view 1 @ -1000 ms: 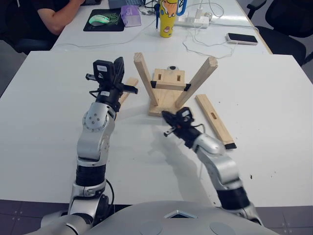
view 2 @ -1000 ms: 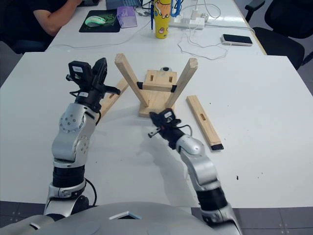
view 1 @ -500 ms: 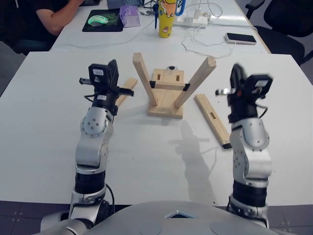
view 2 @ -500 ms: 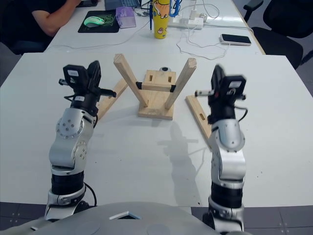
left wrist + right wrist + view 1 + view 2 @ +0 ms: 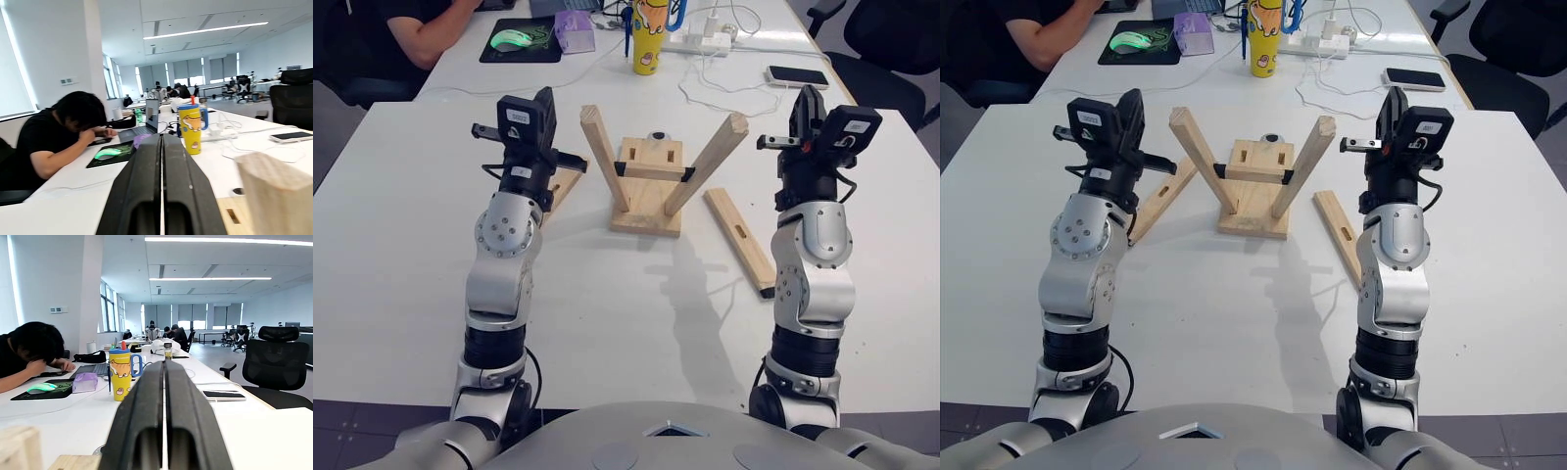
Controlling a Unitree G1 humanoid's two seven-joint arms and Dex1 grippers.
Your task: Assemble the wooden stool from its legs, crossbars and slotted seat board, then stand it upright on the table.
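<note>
The stool point(image 5: 647, 201) rests seat-down, two legs splayed upward. The left end effector point(image 5: 546, 102) and right end effector point(image 5: 805, 102) are closed, empty.

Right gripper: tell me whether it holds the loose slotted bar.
No: the right gripper is raised, shut and empty; the slotted bar lies on the table.

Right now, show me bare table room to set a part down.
Bare: the white table's near middle, in front of the upturned half-built wooden stool. Crowded: beside the stool, where a slotted wooden bar lies right of it, another left.
</note>
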